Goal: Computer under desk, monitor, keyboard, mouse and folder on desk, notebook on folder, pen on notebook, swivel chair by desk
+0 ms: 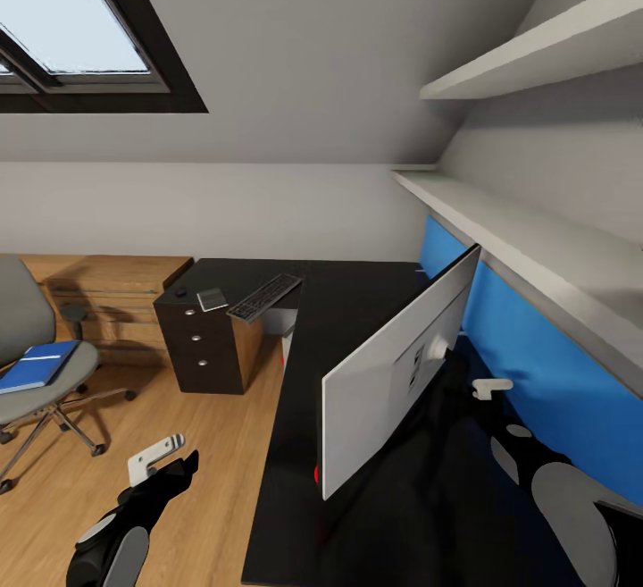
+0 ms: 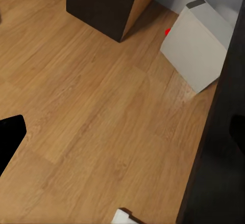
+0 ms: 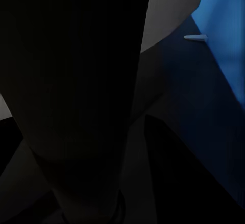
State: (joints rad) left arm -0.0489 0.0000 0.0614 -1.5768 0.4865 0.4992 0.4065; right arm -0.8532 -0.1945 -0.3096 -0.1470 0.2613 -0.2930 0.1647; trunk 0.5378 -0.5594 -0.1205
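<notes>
Right now the monitor (image 1: 393,381) stands on the bench (image 1: 348,301), near its edge. A bump from the right pincer (image 1: 489,387) could tip it. I cannot tell if either pincer is spread.

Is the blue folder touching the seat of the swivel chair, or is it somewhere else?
Touching. In the head view the blue folder lies flat on the grey seat of the swivel chair, with no gap visible beneath it.

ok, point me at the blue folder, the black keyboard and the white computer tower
blue folder (image 1: 36,365), head view, middle of its cover, on the grey swivel chair's seat
black keyboard (image 1: 264,297), head view, centre of its key field
white computer tower (image 2: 196,47), left wrist view, middle of its side panel
</notes>
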